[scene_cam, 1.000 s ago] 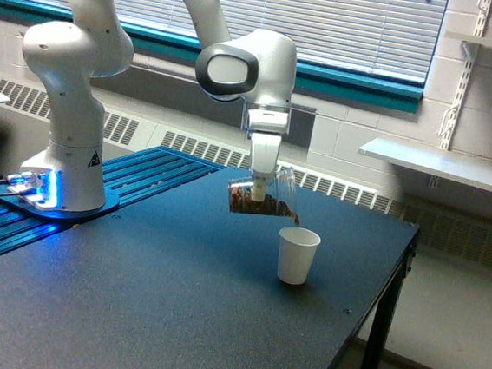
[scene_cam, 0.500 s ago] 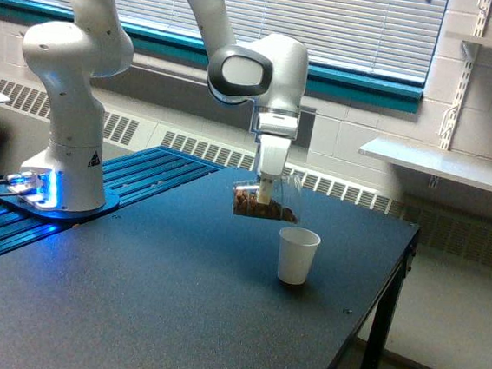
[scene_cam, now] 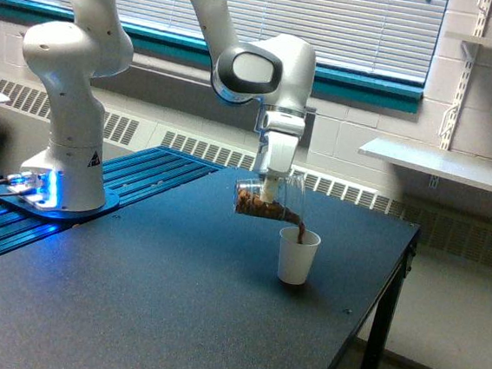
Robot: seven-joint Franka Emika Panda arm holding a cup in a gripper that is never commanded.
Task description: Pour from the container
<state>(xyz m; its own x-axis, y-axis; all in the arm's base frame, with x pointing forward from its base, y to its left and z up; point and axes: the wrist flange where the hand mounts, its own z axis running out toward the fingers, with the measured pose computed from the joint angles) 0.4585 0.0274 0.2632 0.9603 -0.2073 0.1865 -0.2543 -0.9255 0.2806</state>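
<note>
Since a second ago the arm has shifted toward the exterior view's right. The gripper [scene_cam: 271, 189] grasps the container [scene_cam: 266, 200], tipped above the white cup [scene_cam: 297, 256], brown bits streaming in. Tilting faster could spill bits onto the table [scene_cam: 129, 313].

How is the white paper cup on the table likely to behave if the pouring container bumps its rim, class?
The white paper cup looks thin and light, so it would probably slide or tip. It stands free on the table, nothing bracing it. The brown bits falling in from the container, held by the gripper, may steady it slightly.
</note>
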